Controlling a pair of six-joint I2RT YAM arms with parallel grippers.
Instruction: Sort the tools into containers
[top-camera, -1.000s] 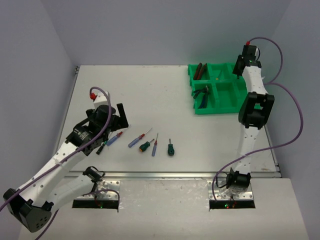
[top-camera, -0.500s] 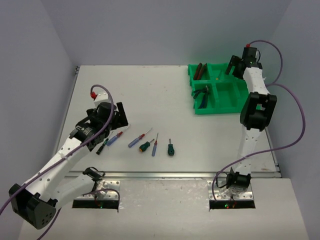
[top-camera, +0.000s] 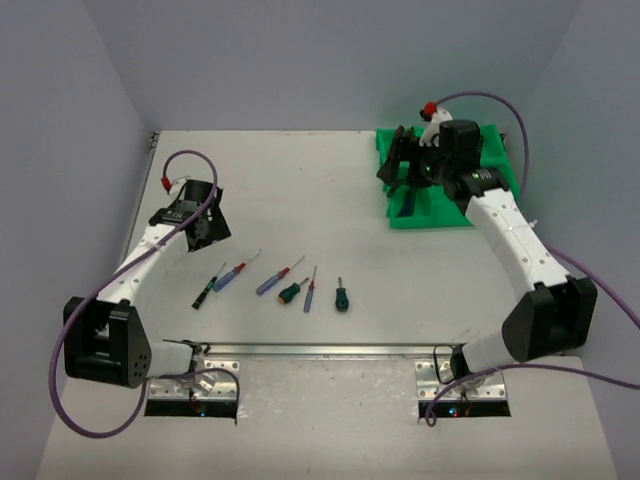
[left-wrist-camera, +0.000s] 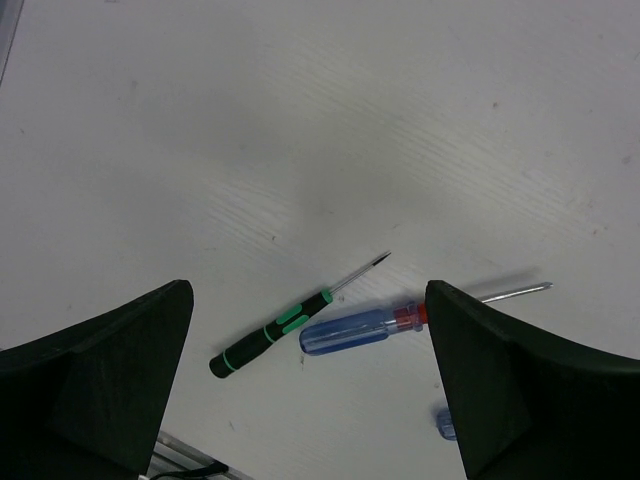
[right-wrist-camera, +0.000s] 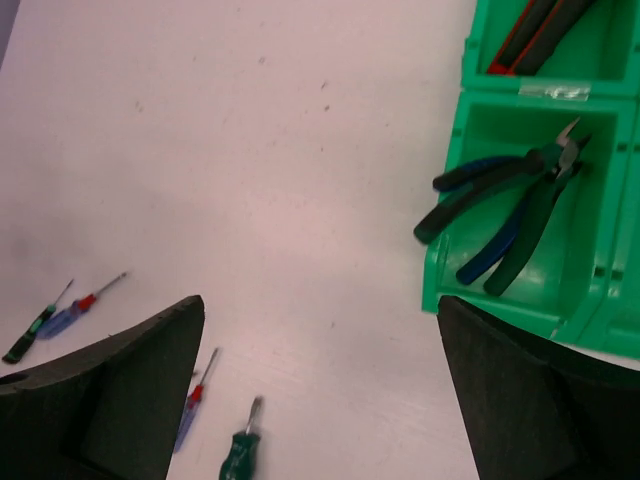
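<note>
Below your left fingers (left-wrist-camera: 110, 370), spread wide and empty, the black-green screwdriver (left-wrist-camera: 272, 333) lies on the table (left-wrist-camera: 300, 120), its axis slanting across the gap; your right fingers (right-wrist-camera: 110, 380), also wide, hover near the green tray (right-wrist-camera: 470, 110).

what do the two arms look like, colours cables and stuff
Both the left arm and right arm have white tubular links joined by chunky black joint housings. A thin purple cable loops loosely along each one, ending in a small red connector near the wrist. The jaws are plain matte black wedges with no visible markings.
</note>
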